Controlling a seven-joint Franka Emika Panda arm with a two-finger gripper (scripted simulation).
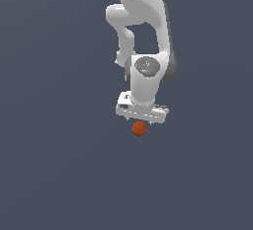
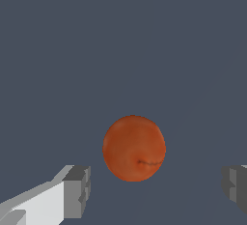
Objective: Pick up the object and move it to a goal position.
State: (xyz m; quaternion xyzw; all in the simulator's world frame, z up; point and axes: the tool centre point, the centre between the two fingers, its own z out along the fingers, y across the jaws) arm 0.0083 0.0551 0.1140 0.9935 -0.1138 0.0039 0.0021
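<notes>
So we've got the gripper (image 2: 155, 190) spread wide, touching nothing, ball (image 2: 134, 148) between its fingers (image 2: 77, 190); fingertips just visible in the exterior view.

White arm (image 1: 146, 36) reaches down; end effector (image 1: 141, 118) directly above red-orange ball (image 1: 140, 128), fingertips just visible.

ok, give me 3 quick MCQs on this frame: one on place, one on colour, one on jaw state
1. Where is the ball relative to the gripper?
A. clamped in it
B. ahead of the open jaws, untouched
C. far off to one side

2. What colour is the ball?
A. red-orange
B. blue
C. green

3. How do the jaws stand?
A. shut
B. open, wider than the ball
C. shut on the ball

Answers:
1 B: the wrist view shows gaps between ball and both fingers.
2 A: it is red-orange in both views.
3 B: the fingers sit far apart either side of the ball.
</notes>
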